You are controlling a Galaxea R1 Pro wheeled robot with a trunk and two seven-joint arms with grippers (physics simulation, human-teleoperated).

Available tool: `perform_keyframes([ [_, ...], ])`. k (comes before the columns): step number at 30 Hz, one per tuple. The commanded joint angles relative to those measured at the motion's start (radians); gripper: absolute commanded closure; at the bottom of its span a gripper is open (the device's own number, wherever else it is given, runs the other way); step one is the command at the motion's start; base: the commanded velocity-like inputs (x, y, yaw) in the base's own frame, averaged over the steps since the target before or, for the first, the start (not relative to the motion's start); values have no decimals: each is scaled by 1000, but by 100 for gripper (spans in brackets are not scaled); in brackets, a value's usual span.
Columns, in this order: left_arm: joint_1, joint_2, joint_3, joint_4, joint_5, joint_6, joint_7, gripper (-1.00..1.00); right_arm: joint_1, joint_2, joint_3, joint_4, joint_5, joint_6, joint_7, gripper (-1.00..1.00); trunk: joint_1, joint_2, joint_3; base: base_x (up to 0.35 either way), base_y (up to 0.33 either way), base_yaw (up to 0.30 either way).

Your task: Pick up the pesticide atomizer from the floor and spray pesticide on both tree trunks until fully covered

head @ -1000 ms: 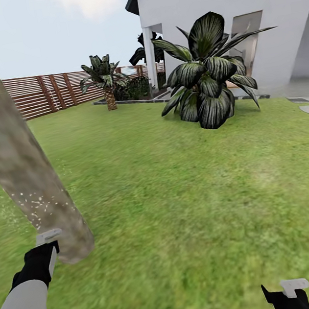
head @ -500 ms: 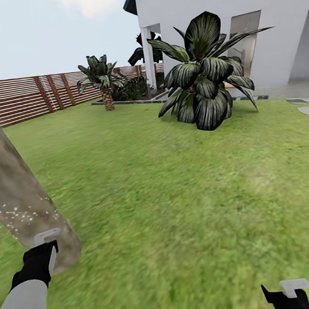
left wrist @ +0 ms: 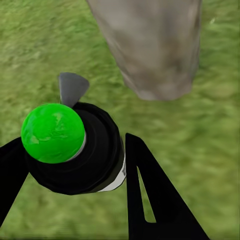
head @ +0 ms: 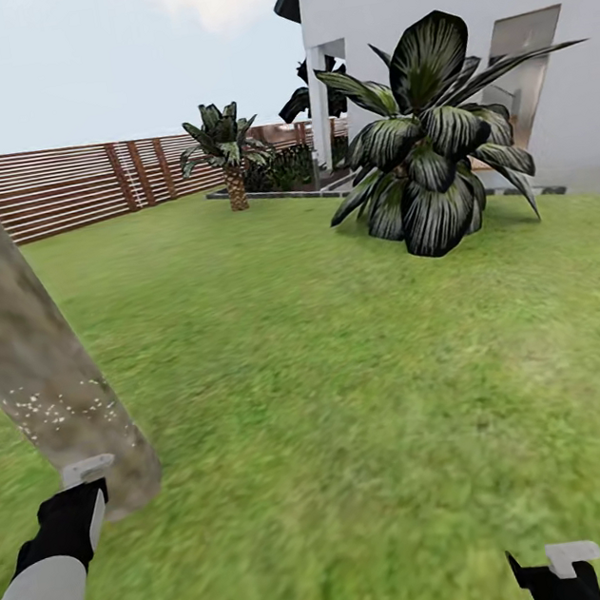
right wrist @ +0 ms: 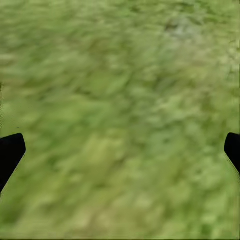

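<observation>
Pesticide atomizer [left wrist: 75, 150] is pinched in the left gripper [left wrist: 70, 165], nozzle aimed at the tree trunk [head: 32, 369] just ahead. White specks are seen low on the bark only. Spray should be swept upward and around. Right gripper [right wrist: 120, 150] is spread, empty, over grass [head: 350, 379].

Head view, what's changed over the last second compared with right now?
The whole scene has slid sideways, so the camera turned; the garden things themselves did not move. The mottled grey-brown tree trunk keeps its white speckles. The left gripper still clamps the black atomizer with a green top, and the right gripper stays open over the green grass lawn.
</observation>
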Motion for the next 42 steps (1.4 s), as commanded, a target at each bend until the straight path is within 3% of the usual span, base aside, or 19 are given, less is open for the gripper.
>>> perform_keyframes([
  [1, -1, -2, 1, 0, -5, 4, 0, 100, -1, 0, -9, 0, 4, -4, 7, -100, 0, 0, -1, 234, -181, 277],
  [12, -1, -12, 4, -4, -3, 4, 0, 100, -1, 0, -9, 0, 3, -4, 8, -100, 0, 0, -1, 220, -81, 277],
  [18, -104, -32, -9, -11, -6, 21, -8, 100, -1, 0, -9, 1, 4, -4, 8, -100, 0, 0, -1, 1, 0, 277],
  [20, -162, -38, -9, -12, -5, 77, -9, 100, -1, 0, -9, 1, 4, -4, 8, -100, 0, 0, -1, 0, 0, 269],
  [22, -175, -49, -10, -12, -6, 90, -9, 100, -1, 0, -9, 1, 4, -4, 8, -100, 0, 0, -1, 0, 0, 227],
  [26, -175, -72, -13, -60, -8, 96, -9, 100, -1, 0, -9, 2, 4, -4, 8, -100, 0, 0, -1, 0, -11, 46],
  [42, -167, -72, -16, -76, -11, 97, -8, 100, -1, 0, -9, 2, 5, -4, 8, -100, 0, 0, -1, 101, -230, 1],
])
